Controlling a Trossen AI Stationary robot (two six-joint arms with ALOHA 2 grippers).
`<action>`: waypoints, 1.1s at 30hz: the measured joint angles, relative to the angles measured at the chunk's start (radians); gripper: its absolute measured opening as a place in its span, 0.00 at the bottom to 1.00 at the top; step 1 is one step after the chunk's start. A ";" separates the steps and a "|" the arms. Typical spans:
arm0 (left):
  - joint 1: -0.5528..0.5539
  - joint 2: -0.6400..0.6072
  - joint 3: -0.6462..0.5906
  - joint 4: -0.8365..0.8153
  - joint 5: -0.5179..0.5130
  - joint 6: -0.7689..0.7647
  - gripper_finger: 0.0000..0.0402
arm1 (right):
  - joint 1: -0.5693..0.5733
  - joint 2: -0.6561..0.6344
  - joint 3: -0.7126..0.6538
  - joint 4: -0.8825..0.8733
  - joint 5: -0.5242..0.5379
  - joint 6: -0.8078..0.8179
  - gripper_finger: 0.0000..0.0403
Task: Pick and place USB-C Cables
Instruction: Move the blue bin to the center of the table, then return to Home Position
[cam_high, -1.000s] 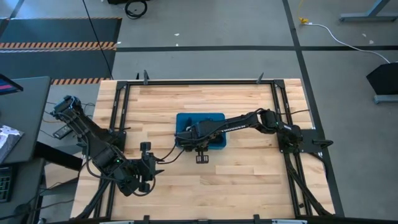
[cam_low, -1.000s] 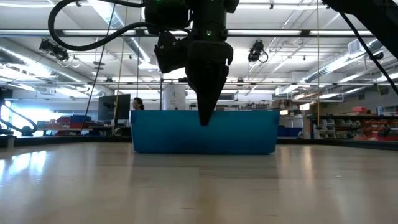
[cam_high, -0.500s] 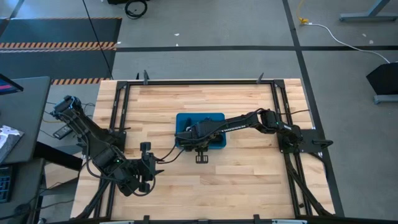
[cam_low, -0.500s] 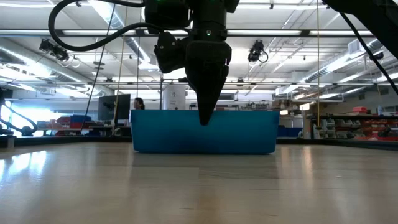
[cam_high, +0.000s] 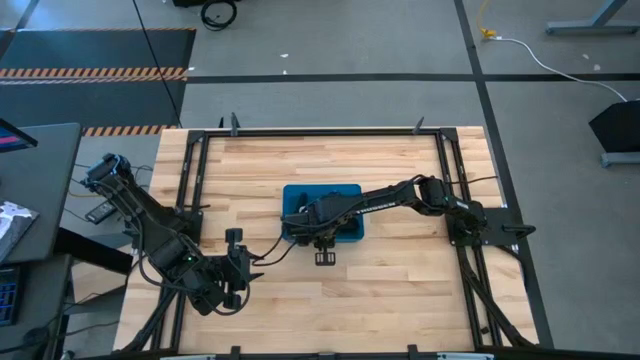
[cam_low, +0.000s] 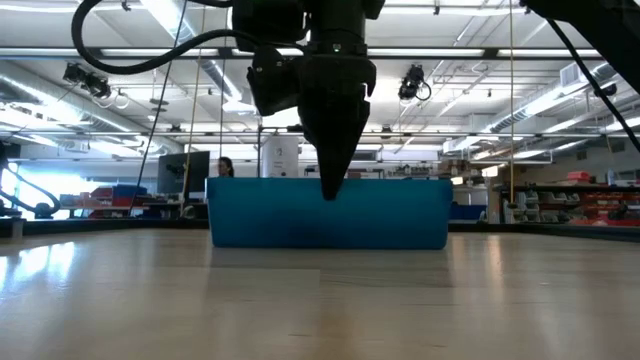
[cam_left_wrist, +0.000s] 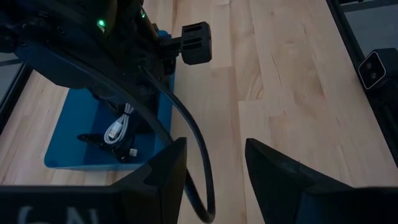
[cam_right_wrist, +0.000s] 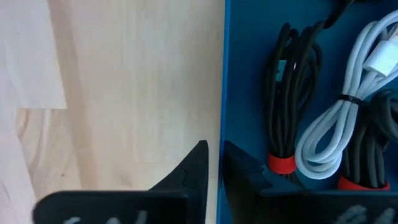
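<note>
Right gripper (cam_right_wrist: 212, 163) poised over the bin's (cam_high: 350, 190) edge, cables inside.

The job is not done yet: cables lie inside the blue bin, just beside the right gripper, among them a black bundle (cam_right_wrist: 287, 99) with a red tie and a white one (cam_right_wrist: 348, 106); none shows on the bare counter (cam_high: 400, 270). The full count cannot be seen. The right arm reaches across from its base to the bin, gripper pointing straight down, its fingers nearly together around the bin's wall and holding no cable. The left gripper (cam_left_wrist: 214, 165) waits over the counter a little to the left and front of the bin, fingers apart and empty.
</note>
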 joint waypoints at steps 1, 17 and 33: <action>0.000 0.000 0.000 0.000 0.000 0.000 0.43 | 0.001 -0.001 0.000 0.000 -0.001 0.005 0.14; 0.022 0.000 0.000 0.002 -0.015 0.009 0.43 | 0.003 -0.161 0.000 0.001 0.003 0.093 0.35; 0.366 -0.065 0.000 0.096 0.140 0.337 0.43 | 0.021 -0.377 0.000 -0.148 0.209 0.127 0.33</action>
